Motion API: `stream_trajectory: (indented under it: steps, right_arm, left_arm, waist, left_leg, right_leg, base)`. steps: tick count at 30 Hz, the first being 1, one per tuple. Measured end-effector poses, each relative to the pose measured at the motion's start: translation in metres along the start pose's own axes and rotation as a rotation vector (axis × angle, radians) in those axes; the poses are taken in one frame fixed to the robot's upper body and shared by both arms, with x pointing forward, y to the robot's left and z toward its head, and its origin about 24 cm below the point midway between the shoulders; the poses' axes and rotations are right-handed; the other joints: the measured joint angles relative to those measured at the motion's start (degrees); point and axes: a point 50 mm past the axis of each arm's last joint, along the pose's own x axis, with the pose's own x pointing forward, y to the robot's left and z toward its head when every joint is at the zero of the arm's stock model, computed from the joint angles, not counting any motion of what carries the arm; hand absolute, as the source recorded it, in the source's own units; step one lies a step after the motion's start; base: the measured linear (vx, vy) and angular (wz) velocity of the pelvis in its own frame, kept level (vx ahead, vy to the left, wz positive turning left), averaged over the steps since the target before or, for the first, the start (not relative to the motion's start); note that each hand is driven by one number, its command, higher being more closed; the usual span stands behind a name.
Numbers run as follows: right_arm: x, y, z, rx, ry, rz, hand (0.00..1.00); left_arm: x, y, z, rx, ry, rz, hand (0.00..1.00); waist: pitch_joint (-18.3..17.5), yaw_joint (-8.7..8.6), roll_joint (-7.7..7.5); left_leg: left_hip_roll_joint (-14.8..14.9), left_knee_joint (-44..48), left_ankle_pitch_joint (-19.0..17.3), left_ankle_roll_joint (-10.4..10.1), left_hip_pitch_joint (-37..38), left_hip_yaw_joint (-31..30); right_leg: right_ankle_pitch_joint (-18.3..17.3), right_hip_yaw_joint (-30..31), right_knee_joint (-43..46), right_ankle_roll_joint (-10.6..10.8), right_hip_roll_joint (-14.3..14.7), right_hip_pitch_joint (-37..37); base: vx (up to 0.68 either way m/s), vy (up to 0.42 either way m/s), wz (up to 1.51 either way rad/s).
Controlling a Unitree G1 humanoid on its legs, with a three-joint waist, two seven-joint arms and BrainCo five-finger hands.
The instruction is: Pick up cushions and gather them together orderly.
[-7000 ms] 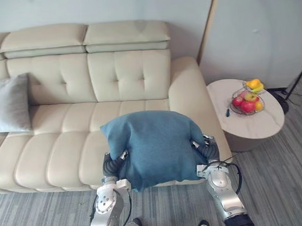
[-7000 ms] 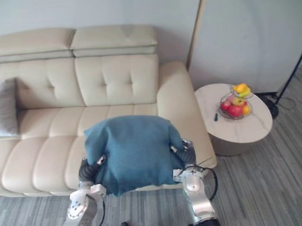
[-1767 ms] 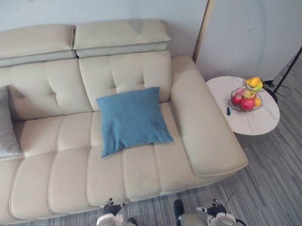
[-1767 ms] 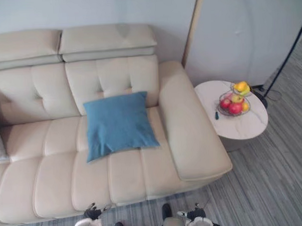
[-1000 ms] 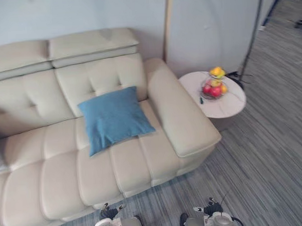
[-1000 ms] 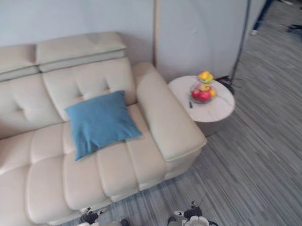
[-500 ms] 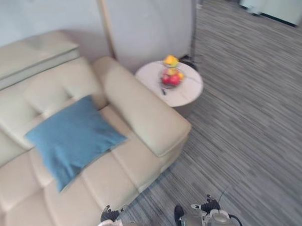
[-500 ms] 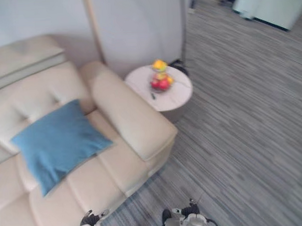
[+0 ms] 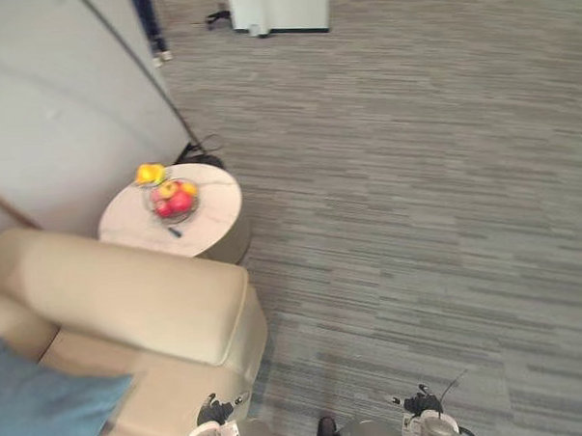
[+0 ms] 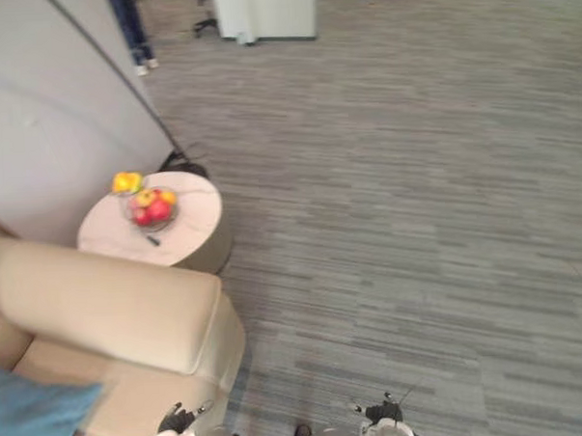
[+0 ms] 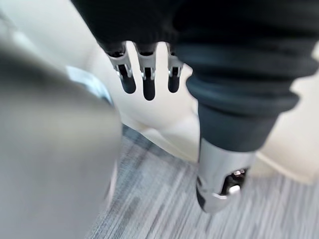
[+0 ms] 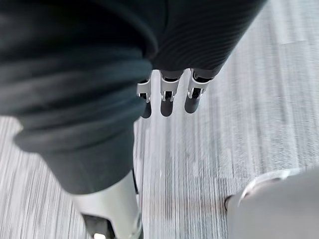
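Looks like it's between cushions right now: the blue cushion (image 9: 34, 415) lies on the sofa (image 9: 130, 288) seat, just inside the armrest, with nothing holding it. The head is pointed out over the grey carpet (image 9: 416, 193) and the round side table (image 9: 218, 194) with its fruit bowl (image 9: 171, 198), so my guess is the next job is spotting another cushion and squaring up to it. Both arms hang low, left hand (image 11: 143, 79) and right hand (image 12: 167, 97) with fingers straight and loose, both empty.
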Motion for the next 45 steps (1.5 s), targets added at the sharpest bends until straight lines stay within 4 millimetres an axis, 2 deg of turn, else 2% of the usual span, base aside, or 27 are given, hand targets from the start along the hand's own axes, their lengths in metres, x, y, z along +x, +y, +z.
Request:
stream_trajectory:
  steps: [3, 4, 5, 6, 8, 11, 14, 16, 17, 21, 22, 23, 24, 25, 26, 28, 30, 31, 32, 34, 36, 37, 38, 40, 42, 43, 45]
  right_arm:
    - [0.000, 0.002, 0.002, -0.011, -0.008, 0.006, 0.00]
    - [0.000, 0.003, 0.002, -0.020, -0.010, 0.011, 0.00]
    - [-0.001, 0.008, 0.001, -0.023, -0.008, 0.024, 0.00]
    - [-0.001, 0.009, 0.000, -0.023, -0.006, 0.027, 0.00]
    - [-0.004, 0.015, -0.004, -0.012, 0.006, 0.041, 0.00]
    - [-0.004, 0.021, 0.001, -0.008, -0.013, 0.059, 0.00]
    - [-0.004, 0.026, 0.005, -0.003, -0.026, 0.073, 0.00]
    - [-0.003, 0.027, 0.008, -0.005, -0.032, 0.075, 0.00]
    - [-0.002, 0.027, 0.008, -0.009, -0.029, 0.075, 0.00]
    - [0.005, 0.005, 0.014, -0.030, -0.028, 0.021, 0.00]
    - [0.006, -0.002, 0.010, -0.014, -0.010, -0.001, 0.00]
    - [0.005, -0.009, 0.003, 0.007, 0.013, -0.023, 0.00]
    - [0.005, -0.009, 0.002, 0.006, 0.014, -0.024, 0.00]
    - [0.005, -0.009, 0.004, 0.018, 0.007, -0.030, 0.00]
    - [0.004, -0.006, 0.007, 0.034, -0.006, -0.031, 0.00]
    - [0.004, -0.002, 0.008, 0.063, -0.005, -0.024, 0.00]
    - [0.003, 0.001, 0.007, 0.067, -0.003, -0.021, 0.00]
    - [0.002, 0.003, 0.004, 0.068, 0.006, -0.016, 0.00]
    - [0.002, 0.003, 0.004, 0.067, 0.010, -0.017, 0.00]
    - [-0.001, 0.018, -0.001, 0.093, 0.032, 0.018, 0.00]
    - [-0.003, 0.022, -0.004, 0.105, 0.040, 0.029, 0.00]
    - [-0.004, 0.023, -0.005, 0.107, 0.043, 0.034, 0.00]
    - [-0.004, 0.024, -0.005, 0.108, 0.043, 0.037, 0.00]
    - [-0.004, 0.023, 0.001, 0.115, 0.011, 0.041, 0.00]
    - [-0.004, 0.021, 0.003, 0.116, -0.002, 0.036, 0.00]
    - [-0.004, 0.019, 0.007, 0.121, -0.025, 0.033, 0.00]
    - [-0.004, 0.024, 0.013, 0.126, -0.042, 0.050, 0.00]
  left_arm:
    - [-0.001, -0.001, -0.002, -0.005, 0.002, 0.002, 0.00]
    - [-0.001, -0.001, -0.005, -0.011, 0.011, 0.004, 0.00]
    - [-0.001, 0.003, -0.004, -0.028, 0.008, 0.018, 0.00]
    - [-0.001, 0.007, -0.004, -0.030, 0.009, 0.026, 0.00]
    - [0.000, 0.012, -0.003, -0.024, 0.011, 0.041, 0.00]
    - [0.001, 0.010, -0.001, -0.008, 0.012, 0.034, 0.00]
    - [0.002, 0.004, 0.000, 0.035, 0.018, 0.008, 0.00]
    - [0.002, 0.005, -0.002, 0.083, 0.027, -0.003, 0.00]
    - [0.004, 0.007, 0.001, 0.116, 0.022, -0.008, 0.00]
    - [0.004, -0.009, 0.002, 0.141, 0.024, -0.053, 0.00]
    - [0.004, -0.013, 0.003, 0.136, 0.023, -0.064, 0.00]
    - [0.004, -0.016, 0.006, 0.121, 0.012, -0.071, 0.00]
    - [0.004, -0.016, 0.007, 0.116, 0.006, -0.071, 0.00]
    - [0.004, -0.016, 0.011, 0.102, -0.015, -0.069, 0.00]
    - [0.003, -0.014, 0.016, 0.099, -0.042, -0.065, 0.00]
    - [0.003, -0.014, 0.018, 0.096, -0.057, -0.065, 0.00]
    - [0.002, -0.018, 0.020, 0.089, -0.071, -0.071, 0.00]
    - [0.002, -0.016, 0.021, 0.076, -0.074, -0.065, 0.00]
    - [0.002, -0.016, 0.020, 0.070, -0.071, -0.063, 0.00]
    - [0.003, -0.009, 0.020, 0.073, -0.073, -0.044, 0.00]
    - [0.003, -0.006, 0.021, 0.063, -0.073, -0.035, 0.00]
    - [0.003, -0.004, 0.019, 0.058, -0.062, -0.026, 0.00]
    - [0.003, -0.005, 0.017, 0.062, -0.053, -0.028, 0.00]
    - [0.003, -0.007, 0.017, 0.093, -0.050, -0.038, 0.00]
    - [0.003, -0.009, 0.016, 0.110, -0.046, -0.045, 0.00]
    - [0.003, -0.012, 0.017, 0.118, -0.050, -0.058, 0.00]
    - [0.004, -0.014, 0.023, 0.125, -0.063, -0.061, 0.00]
  waist:
    - [-0.02, 0.54, 0.32]
    - [-0.10, 0.60, 0.45]
    - [-0.11, 0.62, 0.05]
    - [-0.15, 0.76, -0.11]
    - [-1.12, 1.39, -1.89]
    - [-0.72, 2.09, -1.75]
    - [-0.34, 2.07, -1.09]
    - [-0.44, 2.05, -1.23]
    - [-0.33, 1.75, -2.37]
    - [0.36, 0.02, 0.75]
    - [0.85, 0.01, 1.56]
    - [1.31, -0.38, 2.24]
    - [1.53, -0.02, 2.23]
    - [2.58, 0.58, 2.08]
    - [3.05, 0.79, 1.93]
    - [3.03, 1.81, 1.87]
    - [3.03, 2.92, 1.93]
    - [2.88, 3.68, 1.22]
    - [2.74, 3.98, 0.65]
    - [0.37, 3.57, -1.65]
    - [0.16, 3.87, -2.18]
    - [-0.04, 4.62, -2.61]
    - [0.10, 4.89, -2.51]
    - [0.47, 3.82, -2.36]
    - [0.70, 3.27, -1.93]
    - [0.41, 2.84, -1.58]
    - [1.10, 2.70, -2.58]
  left_leg:
    - [-4.69, -10.92, 1.67, 0.37, -1.32, -12.25]
    - [-3.93, -13.26, 3.68, 1.73, -0.68, -12.25]
    - [-3.18, -13.82, 4.70, -0.32, 1.27, -9.28]
    - [-2.94, -14.07, 4.54, -0.16, 1.81, -7.44]
    - [-1.79, -14.93, 3.34, 0.93, 3.91, 0.56]
    - [-0.44, -16.43, 2.58, 2.24, 8.79, 7.29]
    - [1.90, -19.29, 2.58, 2.24, 14.90, 13.02]
    - [2.43, -21.26, 2.59, 2.22, 17.37, 15.87]
    - [1.82, -22.06, 2.40, 1.82, 18.80, 17.15]
    - [3.63, -21.90, 5.14, -1.11, 21.00, 16.24]
    - [5.18, -16.13, 5.35, -1.49, 20.19, 15.38]
    - [8.33, -1.32, 8.94, 1.17, 15.72, 12.84]
    - [9.15, 4.07, 9.63, 2.96, 13.51, 11.48]
    - [9.88, 15.67, 6.47, 4.94, 8.68, 9.22]
    - [7.61, 19.66, 2.46, 4.71, 2.40, 7.38]
    - [3.33, 10.87, 0.84, 4.43, -3.26, 5.32]
    - [-1.46, -7.77, 2.99, 3.21, -5.47, 1.76]
    - [-2.98, -10.27, 8.36, 1.73, -5.51, 0.67]
    - [-3.67, -10.67, 8.61, 2.29, -4.73, 1.20]
    - [-5.02, -11.37, 4.79, 3.41, -3.53, 5.47]
    - [-5.10, -10.13, 3.49, 5.61, -2.29, 7.59]
    - [-5.54, -10.78, 2.00, 6.42, 0.46, 9.75]
    - [-5.78, -11.69, 1.01, 6.88, 3.48, 10.91]
    - [-5.85, -13.07, -0.42, 7.50, 9.06, 10.77]
    - [-5.50, -15.67, -0.64, 7.76, 14.37, 10.86]
    - [-4.25, -18.77, -1.71, 6.23, 17.97, 11.14]
    - [-3.56, -22.26, -2.81, 4.84, 21.68, 12.54]
  right_leg:
    - [-0.29, 7.48, -0.17, 1.01, 1.79, -0.09]
    - [-1.14, 9.94, 0.71, 1.41, 2.78, -0.05]
    - [-2.86, 13.01, 2.68, 1.73, 3.20, -0.06]
    - [-3.70, 13.85, 3.53, 2.43, 2.93, -0.40]
    - [-5.58, 9.22, 8.49, 6.71, -1.72, -3.24]
    - [-4.56, -3.76, 14.38, 10.66, -8.95, -5.50]
    - [-5.02, -18.22, 15.54, 9.36, -15.05, -6.56]
    - [-3.49, -23.12, 11.92, 8.51, -16.63, -8.29]
    - [0.35, -26.28, 8.49, 5.44, -17.72, -8.94]
    - [-1.33, -24.74, 8.09, 4.21, -13.85, -7.57]
    - [-1.90, -24.28, 6.71, 3.91, -12.53, -5.54]
    - [-1.99, -23.51, 3.79, 3.81, -10.17, -1.28]
    - [-2.10, -22.84, 2.85, 3.63, -9.83, 0.35]
    - [-2.86, -20.62, 1.16, 2.77, -8.79, 3.65]
    - [-4.99, -17.21, 0.42, 2.95, -8.70, 6.21]
    - [-5.81, -12.49, 0.25, 4.06, -9.12, 7.15]
    - [-7.45, -7.19, 0.27, 6.49, -10.10, 8.09]
    - [-8.31, -4.42, 0.24, 7.36, -11.02, 8.71]
    - [-8.66, -3.16, -0.11, 7.79, -11.40, 9.14]
    - [-7.25, 0.92, -2.51, 8.20, -12.98, 9.80]
    - [-6.42, 1.96, 0.34, 9.28, -13.77, 9.64]
    - [-6.54, 3.29, 7.47, 10.87, -14.88, 7.44]
    - [-4.61, 3.93, 18.64, 15.40, -15.61, 3.21]
    - [-2.26, 2.16, 37.46, 19.73, -16.27, -3.17]
    - [-3.21, -2.74, 44.35, 16.59, -17.61, -6.81]
    - [-3.97, -8.26, 43.27, 13.68, -18.69, -10.08]
    - [-4.85, -13.32, 36.72, 11.81, -20.08, -14.57]
  base:
    - [0.20, 0.169, -1.51]
    - [0.32, 0.250, -1.48]
    - [0.29, 0.219, -1.42]
    - [0.30, 0.223, -1.40]
    - [0.28, 0.227, -1.42]
    - [0.21, 0.142, -1.27]
    - [0.25, -0.042, -1.26]
    - [0.23, -0.116, -1.01]
    - [0.30, -0.161, -1.08]
    - [0.30, -0.166, -0.60]
    - [0.41, -0.183, -0.45]
    - [0.38, -0.151, -0.44]
    - [0.31, -0.080, -0.64]
    - [0.25, 0.029, -0.98]
    - [0.30, 0.071, -1.38]
    - [0.30, 0.177, -1.32]
    - [0.34, 0.279, -1.26]
    - [0.31, 0.247, -1.07]
    - [0.36, 0.201, -0.87]
    - [0.51, 0.210, -0.61]
    - [0.50, 0.207, -0.57]
    - [0.54, 0.216, -0.76]
    - [0.42, 0.157, -0.64]
    - [0.40, 0.069, -0.23]
    - [0.38, -0.001, -0.10]
    - [0.39, -0.032, -0.12]
    - [0.48, -0.098, -0.27]
